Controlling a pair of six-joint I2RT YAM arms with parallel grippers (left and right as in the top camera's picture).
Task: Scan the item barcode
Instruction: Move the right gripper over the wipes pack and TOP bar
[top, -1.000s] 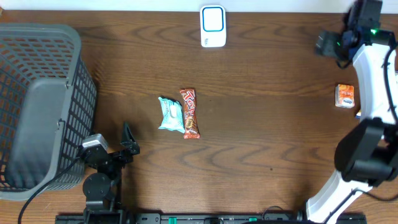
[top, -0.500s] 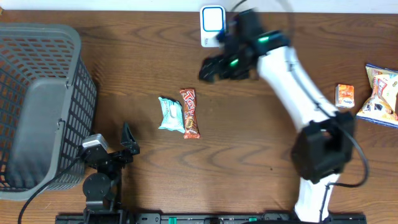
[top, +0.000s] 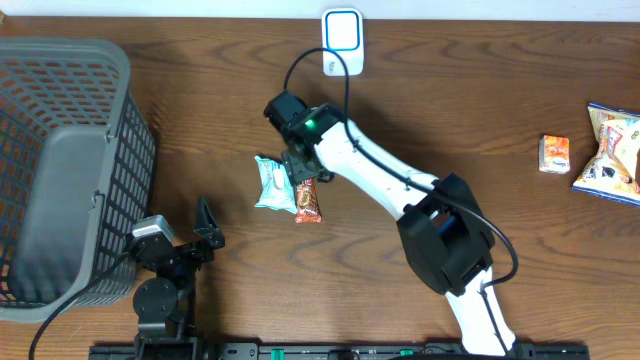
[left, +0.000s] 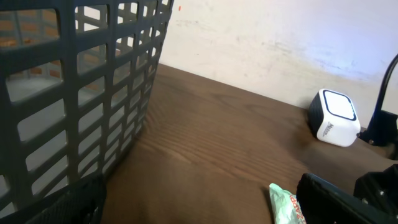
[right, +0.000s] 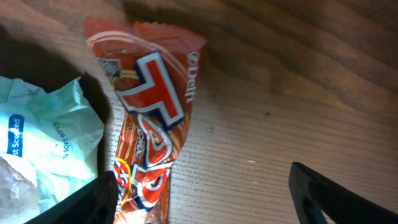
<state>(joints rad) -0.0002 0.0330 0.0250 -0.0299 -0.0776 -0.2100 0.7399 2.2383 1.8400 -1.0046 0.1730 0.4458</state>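
While the right gripper (right: 202, 177) hangs with fingers spread wide over the orange candy bar (right: 152, 124), gripping nothing, a mint-green packet (right: 43, 143) lies just beside the bar. Overhead, the right arm (top: 370, 170) hides the bar's upper end. That view also shows the white scanner (top: 342, 42) at the far edge, and a small orange box (top: 555, 153) and snack bag (top: 612, 155) far right. The left gripper (left: 200, 186) gapes empty beside the basket (left: 93, 93).
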